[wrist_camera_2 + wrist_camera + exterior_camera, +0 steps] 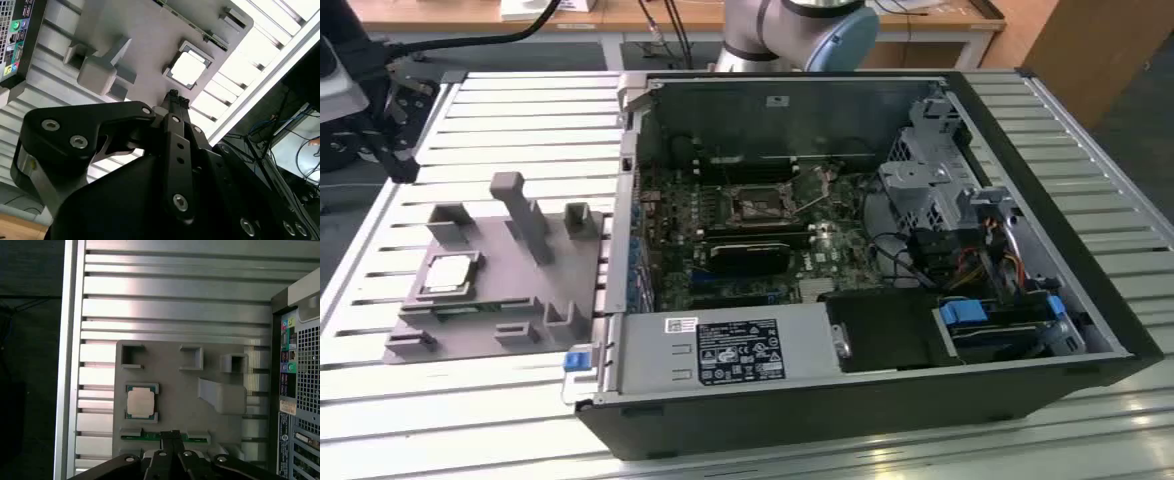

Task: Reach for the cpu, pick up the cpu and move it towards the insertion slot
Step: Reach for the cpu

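The open black computer case (881, 410) lies well apart from my tool. Below me is the large grey plastic plate (165, 365). My black gripper (172, 433) hangs over its edge, fingers pinched together and holding nothing. I judge they must spread, then centre over the small silver square cpu (140, 402), which lies in its recess. The grey upright posts (222, 396) crowd one side. The silver-framed square insertion slot (758, 207) sits inside the case.
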Motion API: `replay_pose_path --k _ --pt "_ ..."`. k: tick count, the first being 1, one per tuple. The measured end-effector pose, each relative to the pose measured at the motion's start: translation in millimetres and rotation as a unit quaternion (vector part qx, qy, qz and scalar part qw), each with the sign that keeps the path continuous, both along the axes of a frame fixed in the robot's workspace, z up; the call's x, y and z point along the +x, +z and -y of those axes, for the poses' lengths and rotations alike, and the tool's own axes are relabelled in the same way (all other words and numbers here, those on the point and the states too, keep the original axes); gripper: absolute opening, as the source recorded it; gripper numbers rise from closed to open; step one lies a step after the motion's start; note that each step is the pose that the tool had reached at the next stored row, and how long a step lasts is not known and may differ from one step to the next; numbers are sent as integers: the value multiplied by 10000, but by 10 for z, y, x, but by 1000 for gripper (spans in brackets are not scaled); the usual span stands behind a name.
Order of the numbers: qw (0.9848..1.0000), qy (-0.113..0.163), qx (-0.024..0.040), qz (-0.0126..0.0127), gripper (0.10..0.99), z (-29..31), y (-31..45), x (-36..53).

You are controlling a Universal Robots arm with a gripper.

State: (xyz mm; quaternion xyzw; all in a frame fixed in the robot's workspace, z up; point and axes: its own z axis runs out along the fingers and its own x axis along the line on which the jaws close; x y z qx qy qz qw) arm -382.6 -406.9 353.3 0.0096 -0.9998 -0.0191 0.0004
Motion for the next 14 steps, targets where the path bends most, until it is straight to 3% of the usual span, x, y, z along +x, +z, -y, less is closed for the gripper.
replay_pose_path --k 14 --pt "10000 0 2 0 106 1 -18 -50"
